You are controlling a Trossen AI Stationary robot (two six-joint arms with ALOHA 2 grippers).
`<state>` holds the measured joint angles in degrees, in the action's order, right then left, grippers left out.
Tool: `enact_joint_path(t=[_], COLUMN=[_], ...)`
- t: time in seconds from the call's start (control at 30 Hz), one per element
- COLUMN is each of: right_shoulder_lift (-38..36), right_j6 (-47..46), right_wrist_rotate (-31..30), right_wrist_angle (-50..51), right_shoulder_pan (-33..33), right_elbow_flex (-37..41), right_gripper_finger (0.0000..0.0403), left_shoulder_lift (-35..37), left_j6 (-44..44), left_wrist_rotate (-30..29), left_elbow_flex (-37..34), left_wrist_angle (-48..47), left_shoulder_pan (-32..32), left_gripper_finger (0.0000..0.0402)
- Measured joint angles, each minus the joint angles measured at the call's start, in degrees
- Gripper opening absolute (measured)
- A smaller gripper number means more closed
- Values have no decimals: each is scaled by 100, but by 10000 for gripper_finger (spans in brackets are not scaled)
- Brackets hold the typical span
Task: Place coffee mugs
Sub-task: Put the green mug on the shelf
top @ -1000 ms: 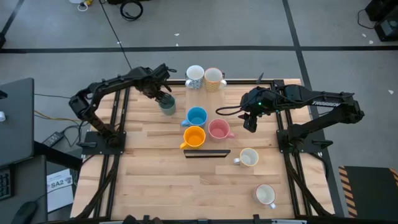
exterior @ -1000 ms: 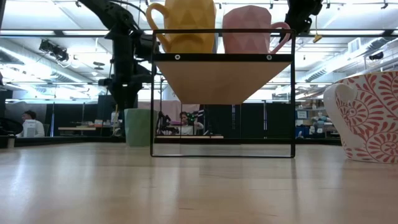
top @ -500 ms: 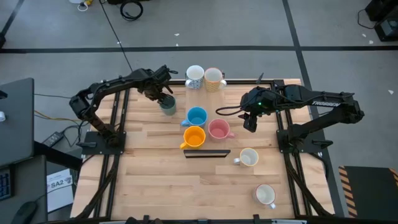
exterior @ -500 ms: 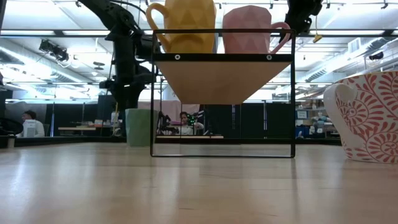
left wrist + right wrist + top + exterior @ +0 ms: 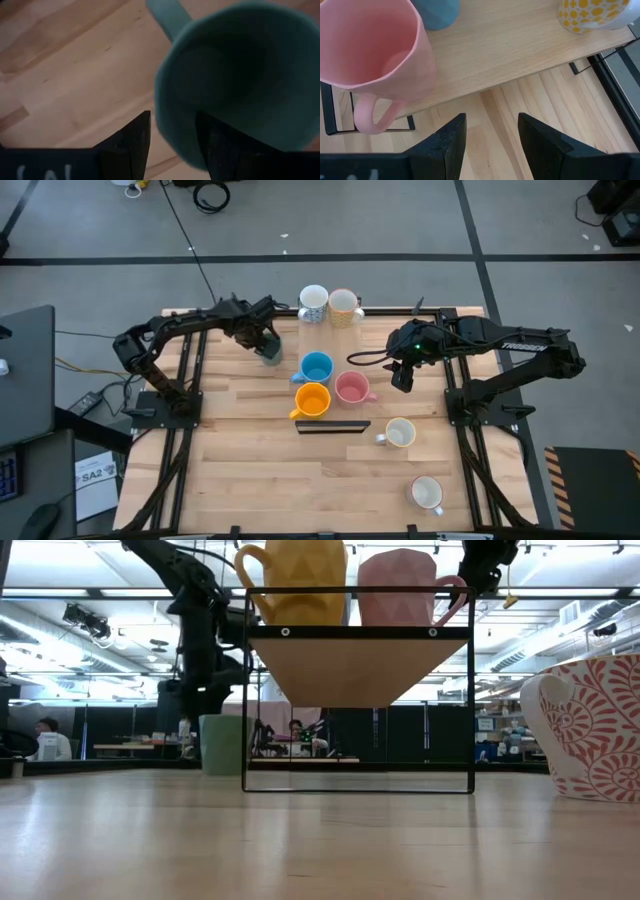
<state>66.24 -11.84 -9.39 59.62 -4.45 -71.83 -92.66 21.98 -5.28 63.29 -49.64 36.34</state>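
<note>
Since a second ago the left claw (image 5: 172, 140) has shifted over the grey-green mug (image 5: 269, 350) at the counter's (image 5: 250, 470) far left, fingers spread astride its near rim, not yet closed. The right claw (image 5: 487, 135), open and empty, waits beside the pink mug (image 5: 351, 388).

pink mug (image 5: 351, 388), orange mug (image 5: 313, 400), blue mug (image 5: 317, 367)

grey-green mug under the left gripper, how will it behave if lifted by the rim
The grey-green mug looks like glazed ceramic, so probably rigid but slippery against the fingers of the left gripper, which straddle its wall. Its side handle puts weight off-centre, so it may tilt in a rim pinch. Standing upright on the table, it seems unlikely to roll.
</note>
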Motion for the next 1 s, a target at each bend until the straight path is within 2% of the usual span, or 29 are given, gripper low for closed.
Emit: enact_joint_path(t=[0.13,0.23,0.53,0.77,1.0], right_shoulder_lift=[0,0,0,0,2], right_j6=[0,0,-52,-63,-347], right_wrist_rotate=[0,0,26,0,-58], right_wrist_angle=[-1,-1,-1,-124,-136], right_shoulder_pan=[0,0,49,454,1017], right_elbow_flex=[0,0,0,0,0], right_gripper_finger=[185,186,185,185,185], left_shoulder_lift=[0,0,24,163,663], left_j6=[24,24,-347,-926,-1081], left_wrist_rotate=[3,2,91,-56,26], left_elbow_flex=[-98,-96,-73,163,195], left_wrist_angle=[-16,-13,-282,-1488,-2310], left_shoulder_pan=[0,0,2,-245,-1297], left_gripper_finger=[154,133,29,26,26])
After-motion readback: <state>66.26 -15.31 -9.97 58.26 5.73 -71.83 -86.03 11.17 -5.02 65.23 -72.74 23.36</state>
